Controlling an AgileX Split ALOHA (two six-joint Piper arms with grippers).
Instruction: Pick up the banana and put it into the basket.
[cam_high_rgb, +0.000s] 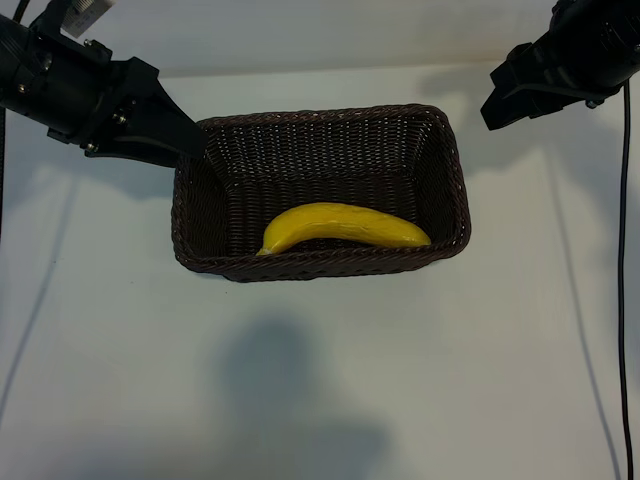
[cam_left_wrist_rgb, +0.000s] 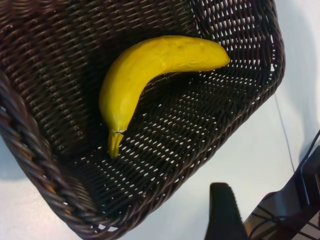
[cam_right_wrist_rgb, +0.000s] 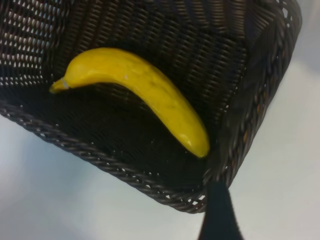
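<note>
Both arms hung clear of the load, and that was the story. The banana (cam_high_rgb: 345, 227) lay inside the basket (cam_high_rgb: 452, 170), along the wall at the lower edge of the basket in the exterior view, long axis running left to right across the frame, stem tip at lower left, blunt end at right against the corner.

Up at the upper left of that frame sat the left gripper (cam_high_rgb: 185, 135), its tip just at the basket's upper-left corner, over the rim. The right gripper (cam_high_rgb: 505, 95) hung at the upper right, apart from the basket. Each stood parted and empty, nothing pinched between the fingers.

From either one the banana lay down and toward the frame's centre, the left the nearer of the two. The left wrist view had the fruit resting on the weave with the stem pointing at the near rim (cam_left_wrist_rgb: 30, 150).

By my reading the drop was done; what remained was only to pull back.
</note>
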